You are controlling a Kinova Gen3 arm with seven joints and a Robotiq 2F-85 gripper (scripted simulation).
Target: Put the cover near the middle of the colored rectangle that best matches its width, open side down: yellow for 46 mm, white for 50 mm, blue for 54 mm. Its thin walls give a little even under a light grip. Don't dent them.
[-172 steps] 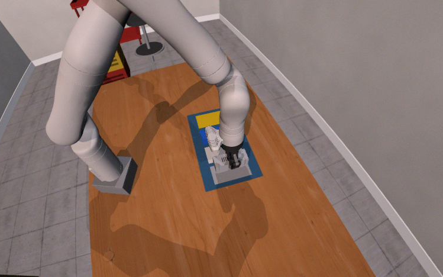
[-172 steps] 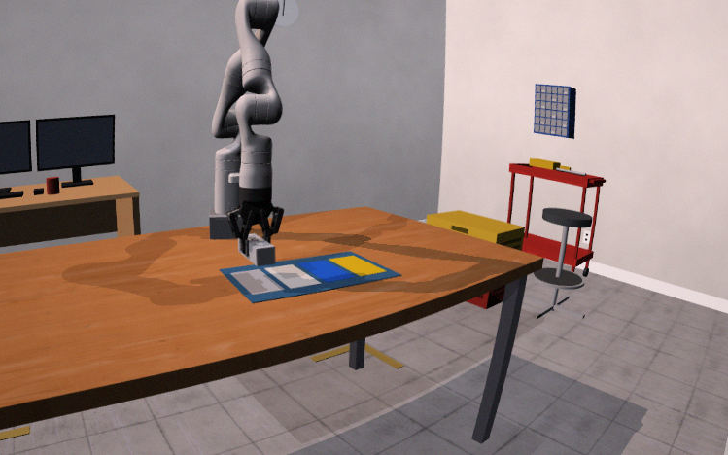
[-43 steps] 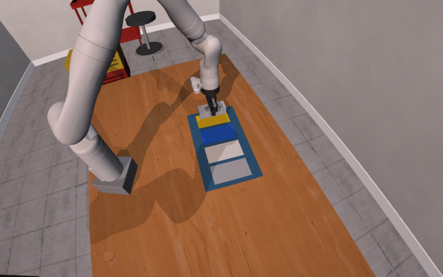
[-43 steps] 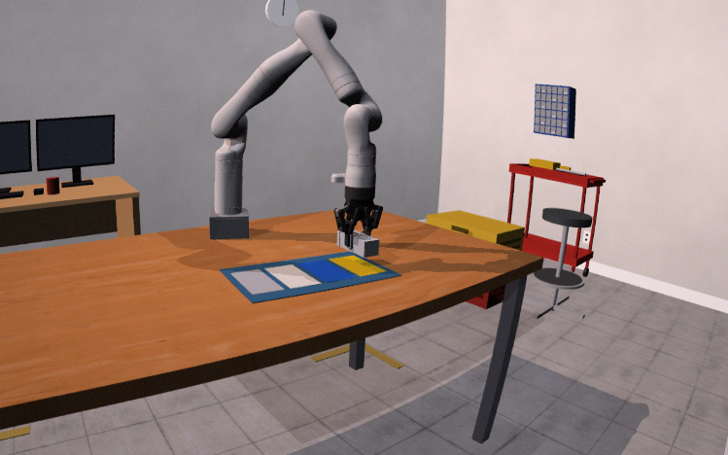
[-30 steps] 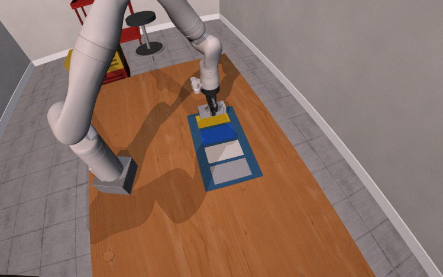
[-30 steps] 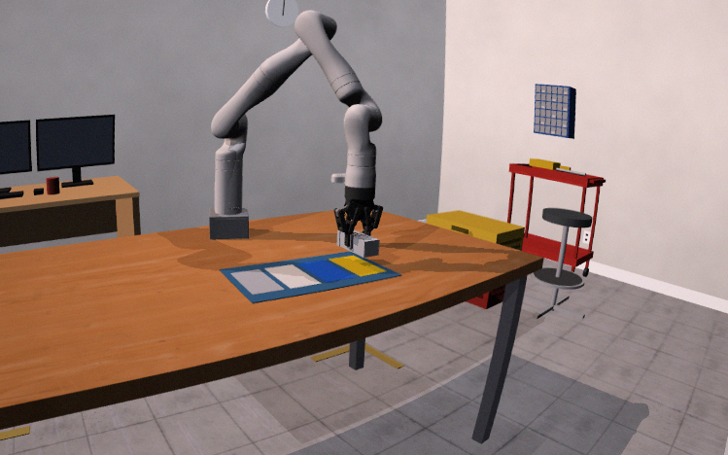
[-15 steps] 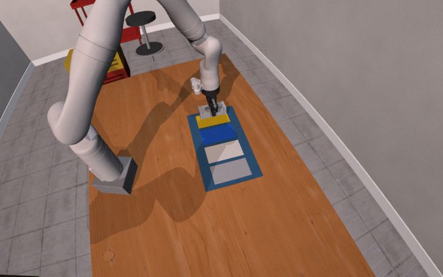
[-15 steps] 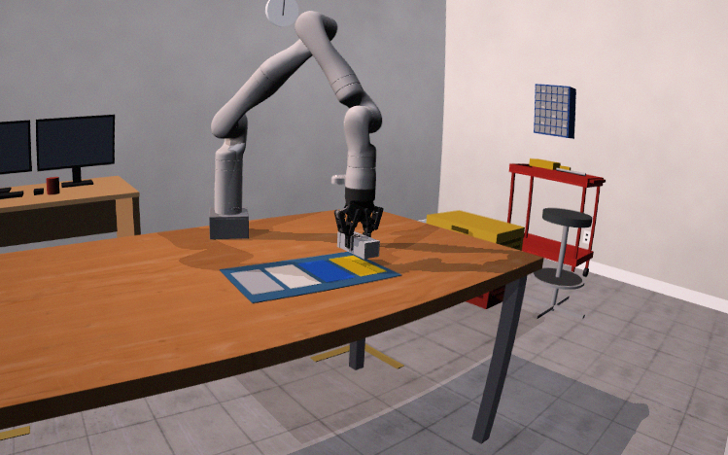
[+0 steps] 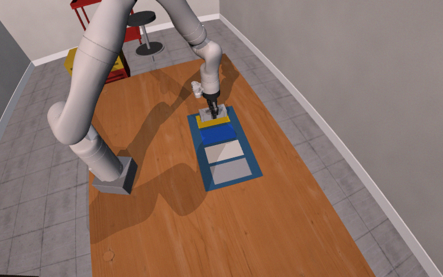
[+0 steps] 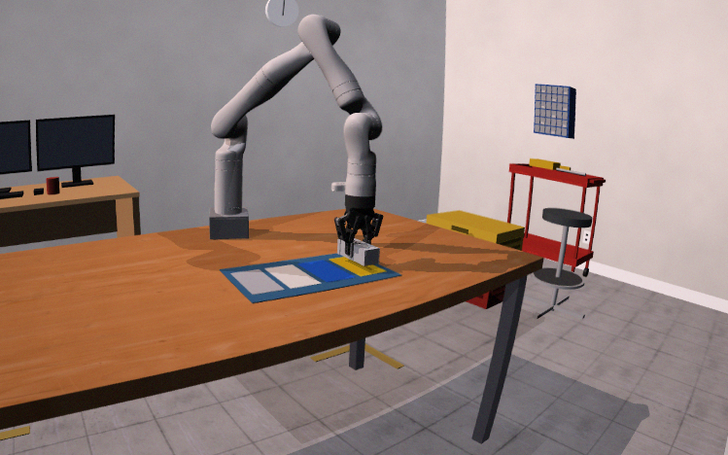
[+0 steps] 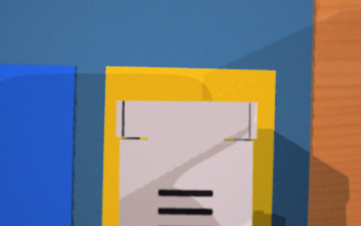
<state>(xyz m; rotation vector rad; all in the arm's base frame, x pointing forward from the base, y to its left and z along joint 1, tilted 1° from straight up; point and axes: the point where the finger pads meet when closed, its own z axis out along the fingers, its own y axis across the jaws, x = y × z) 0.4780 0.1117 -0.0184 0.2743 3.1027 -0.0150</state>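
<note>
Placement step: hand (image 10: 358,242) clamped on pale cover (image 10: 362,253), cover sitting over yellow rectangle (image 11: 190,86) at far end of blue mat (image 9: 249,161) on table (image 10: 128,316); next, probably gentle release then straight lift, without squeezing thin walls.
</note>
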